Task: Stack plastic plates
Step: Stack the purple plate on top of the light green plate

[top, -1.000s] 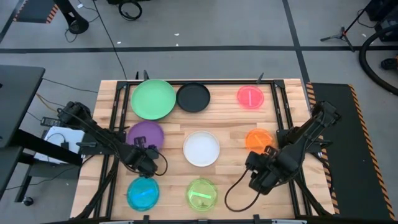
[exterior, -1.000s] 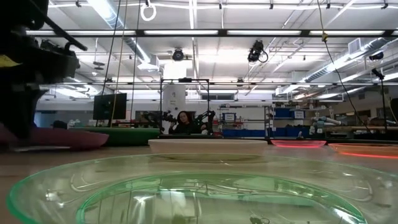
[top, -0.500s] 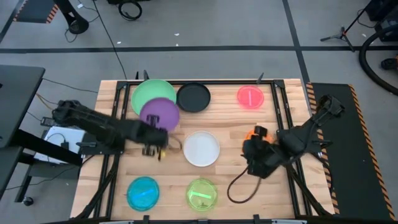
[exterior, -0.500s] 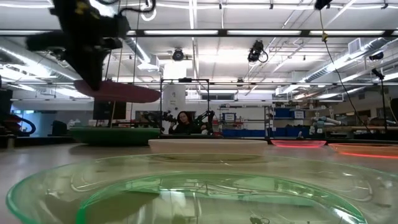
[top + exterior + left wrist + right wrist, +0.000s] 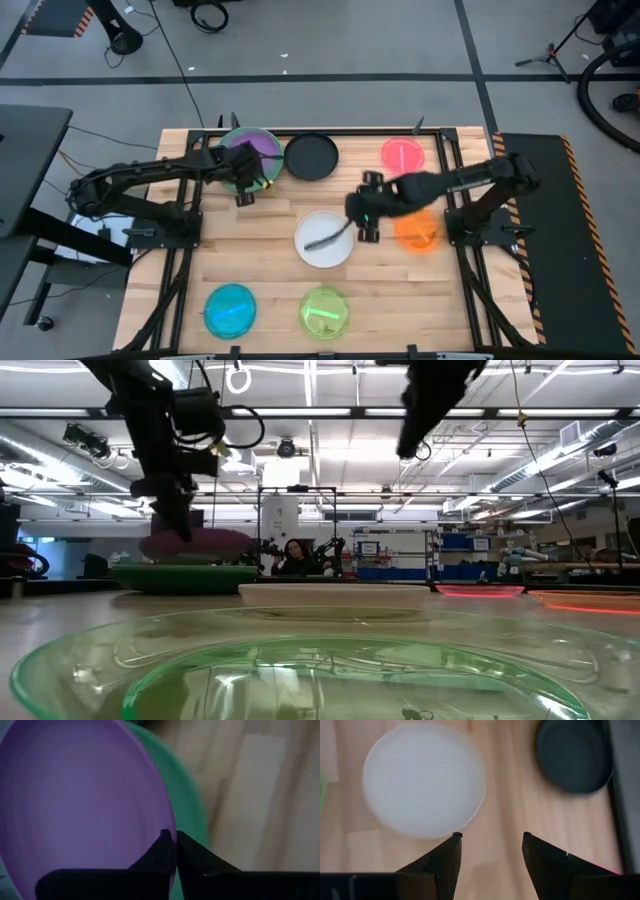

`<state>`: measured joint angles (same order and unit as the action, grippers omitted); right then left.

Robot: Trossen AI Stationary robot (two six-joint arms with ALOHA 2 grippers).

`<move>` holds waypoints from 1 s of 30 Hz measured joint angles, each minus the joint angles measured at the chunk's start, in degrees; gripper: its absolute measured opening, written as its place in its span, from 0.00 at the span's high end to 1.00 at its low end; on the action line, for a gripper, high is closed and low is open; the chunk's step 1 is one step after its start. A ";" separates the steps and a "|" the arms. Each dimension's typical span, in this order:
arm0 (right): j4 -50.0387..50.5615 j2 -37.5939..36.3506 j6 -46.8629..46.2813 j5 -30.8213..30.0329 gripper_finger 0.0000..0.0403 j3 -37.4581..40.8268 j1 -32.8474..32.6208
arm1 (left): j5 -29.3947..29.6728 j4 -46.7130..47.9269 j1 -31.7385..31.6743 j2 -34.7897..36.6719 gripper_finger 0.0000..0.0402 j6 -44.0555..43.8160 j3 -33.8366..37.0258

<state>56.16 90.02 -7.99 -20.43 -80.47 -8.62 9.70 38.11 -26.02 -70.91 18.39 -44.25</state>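
Note:
My left gripper [image 5: 246, 172] is shut on the purple plate [image 5: 252, 150] and holds it low over the large light green plate [image 5: 228, 145] at the far left. I cannot tell whether the two plates touch. No dark green plate shows apart from the light green one. My right gripper [image 5: 356, 208] is open and hangs above the bare wood by the right rim of the white plate [image 5: 322, 240]. In the right wrist view its fingers [image 5: 447, 855] stand just off the white plate [image 5: 422, 780]. My left gripper pinches the purple plate's rim [image 5: 169, 822] between its two fingers, one above the rim and one below. The fingers come slanting down from the table's near left side. The plate sits roughly level below the arm [image 5: 195, 543], over the green plate [image 5: 192, 807].
The black plate [image 5: 311, 156] lies beside the green one and the pink plate [image 5: 402, 155] at the far right. The orange plate [image 5: 418, 230] lies under my right arm. The blue [image 5: 230, 310] and yellow-green [image 5: 325, 312] plates lie near the near edge.
My left gripper lifted the purple plate off the wood at the left, carried it toward the far edge over the green plate, then lowered it there. My right gripper rose and swung from the near right toward the table's middle, ending beside the white plate.

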 joint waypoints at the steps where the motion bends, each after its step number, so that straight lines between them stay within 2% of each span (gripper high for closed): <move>1: -1.42 0.00 4.00 0.78 0.46 0.00 1.96 | -1.90 -0.07 -0.62 0.03 0.94 0.28 0.50; 5: -5.67 0.90 18.89 7.29 0.46 -0.09 10.60 | -2.68 -1.22 -1.60 0.06 0.97 3.22 2.87; 9: -10.59 5.33 32.95 13.89 0.46 0.00 19.05 | -2.51 -5.97 -1.86 0.06 0.94 2.41 5.83; 14: -18.24 12.74 49.34 15.16 0.46 0.00 26.14 | -0.62 -9.57 -1.84 0.04 0.90 0.42 8.32; 20: -20.38 18.68 51.78 18.49 0.46 0.00 30.10 | 1.63 -9.62 -1.84 0.04 0.85 -9.09 8.37; 25: -24.58 22.65 49.05 19.07 0.46 -0.02 31.03 | 1.64 -8.15 -0.67 0.04 0.77 -11.91 7.38; 30: -28.93 26.47 48.86 18.81 0.50 0.00 30.82 | 1.62 3.60 1.80 0.04 0.69 -14.69 0.28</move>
<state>27.23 116.49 40.88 -1.62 -80.47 22.20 11.31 41.71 -24.22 -70.87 3.70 -43.97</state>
